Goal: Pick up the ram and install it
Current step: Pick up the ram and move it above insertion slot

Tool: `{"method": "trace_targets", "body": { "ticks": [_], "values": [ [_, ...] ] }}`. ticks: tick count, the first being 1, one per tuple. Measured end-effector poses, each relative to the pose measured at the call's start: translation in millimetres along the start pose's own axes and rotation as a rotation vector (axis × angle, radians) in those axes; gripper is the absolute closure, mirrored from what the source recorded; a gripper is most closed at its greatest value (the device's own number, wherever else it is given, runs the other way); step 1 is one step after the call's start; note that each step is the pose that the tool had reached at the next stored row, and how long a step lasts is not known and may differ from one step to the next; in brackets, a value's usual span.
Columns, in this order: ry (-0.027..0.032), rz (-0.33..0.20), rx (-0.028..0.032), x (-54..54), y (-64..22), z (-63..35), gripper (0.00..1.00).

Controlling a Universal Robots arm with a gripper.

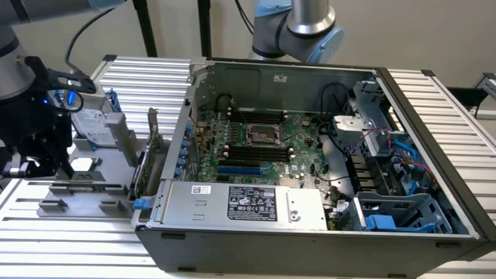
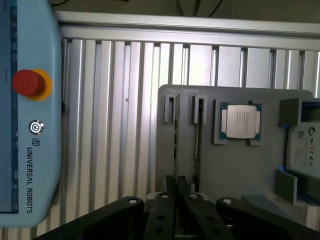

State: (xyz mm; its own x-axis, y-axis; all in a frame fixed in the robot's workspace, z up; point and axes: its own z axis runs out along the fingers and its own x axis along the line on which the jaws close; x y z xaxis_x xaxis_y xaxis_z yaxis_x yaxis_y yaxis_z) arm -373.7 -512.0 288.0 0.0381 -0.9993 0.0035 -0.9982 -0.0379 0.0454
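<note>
Open black steel computer tower (image 1: 310,244) lies well apart from the gripper (image 2: 176,186), lid off to receive parts. Grey plastic parts fixture (image 2: 235,170) sits directly beneath the gripper. I judge the fingers closed narrowly on the thin dark-green ram stick (image 2: 176,135), which is lifted out of its slot and hangs above the fixture.

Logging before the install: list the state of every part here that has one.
ram, held in the gripper above a slot of the grey holder.
second ram stick, on edge in the neighbouring slot.
processor chip, flat in its holder recess.
gripper, at the holder's edge, closed on the ram.
computer case, side open.
memory slots, empty.
</note>
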Motion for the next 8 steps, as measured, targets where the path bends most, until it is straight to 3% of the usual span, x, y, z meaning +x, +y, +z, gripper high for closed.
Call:
{"method": "trace_targets", "body": {
  "ticks": [8],
  "values": [
    [-0.0032, -0.007, 0.0002, -0.1, -13.5, -36.9, 0.87]
  ]
}}
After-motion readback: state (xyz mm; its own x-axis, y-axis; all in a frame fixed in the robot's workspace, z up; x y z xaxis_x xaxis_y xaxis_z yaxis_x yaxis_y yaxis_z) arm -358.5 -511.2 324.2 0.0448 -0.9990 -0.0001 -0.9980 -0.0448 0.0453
